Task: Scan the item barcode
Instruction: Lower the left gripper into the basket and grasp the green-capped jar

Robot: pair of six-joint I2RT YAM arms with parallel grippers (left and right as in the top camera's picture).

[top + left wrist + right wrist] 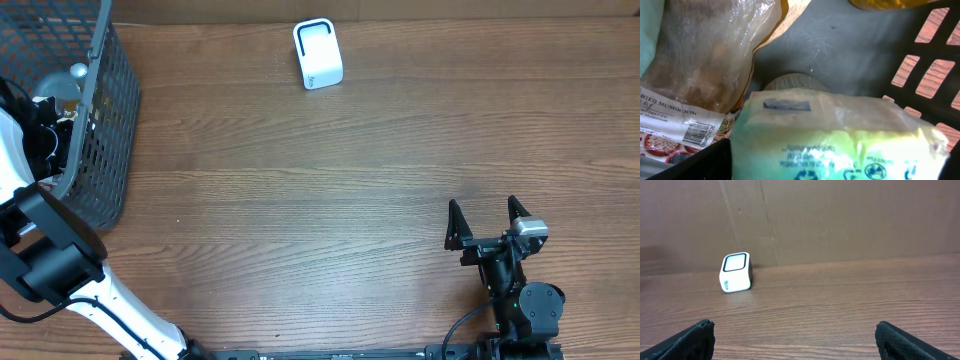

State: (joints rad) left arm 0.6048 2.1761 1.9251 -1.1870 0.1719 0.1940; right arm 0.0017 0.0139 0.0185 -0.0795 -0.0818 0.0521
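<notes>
A yellow-green packet [840, 135] is seen between the fingers of the left gripper [822, 167] inside the basket [105, 110] (whether it is gripped cannot be told), beside a mushroom bag [695, 75]. The right gripper [483, 207] is shown wide open and empty above the table [300, 200], well apart from the scanner [318, 55].

Dark mesh basket [105, 130], seemingly stuffed, on wooden table [330, 200].
</notes>
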